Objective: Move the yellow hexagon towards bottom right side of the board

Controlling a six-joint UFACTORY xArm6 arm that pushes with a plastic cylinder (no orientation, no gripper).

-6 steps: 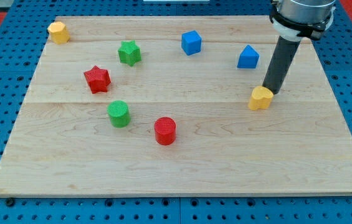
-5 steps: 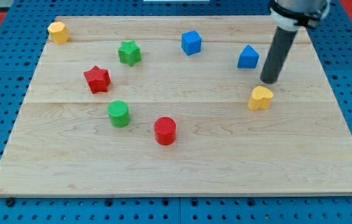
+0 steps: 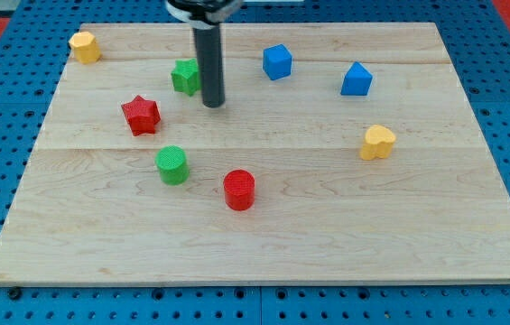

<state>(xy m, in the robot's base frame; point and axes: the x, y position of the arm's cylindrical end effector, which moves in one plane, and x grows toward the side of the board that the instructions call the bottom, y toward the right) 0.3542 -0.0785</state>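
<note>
The yellow hexagon [image 3: 84, 45] sits at the board's top left corner. My tip [image 3: 213, 104] is on the board in the upper middle, just right of the green star [image 3: 185, 76], whose right edge my rod hides. The tip is well to the right of and below the yellow hexagon, not touching it. A yellow heart-shaped block [image 3: 377, 142] lies on the right side of the board.
A red star [image 3: 141, 115] lies left of my tip. A green cylinder [image 3: 172, 164] and a red cylinder [image 3: 239, 190] lie below it. A blue cube [image 3: 277, 61] and a second blue block [image 3: 357, 79] sit at the upper right. The wooden board [image 3: 264, 253] rests on a blue pegboard.
My rod has left the yellow heart and swept far to the view's left, to beside the green star. The blue block at the right has shifted slightly. The other blocks have not moved.
</note>
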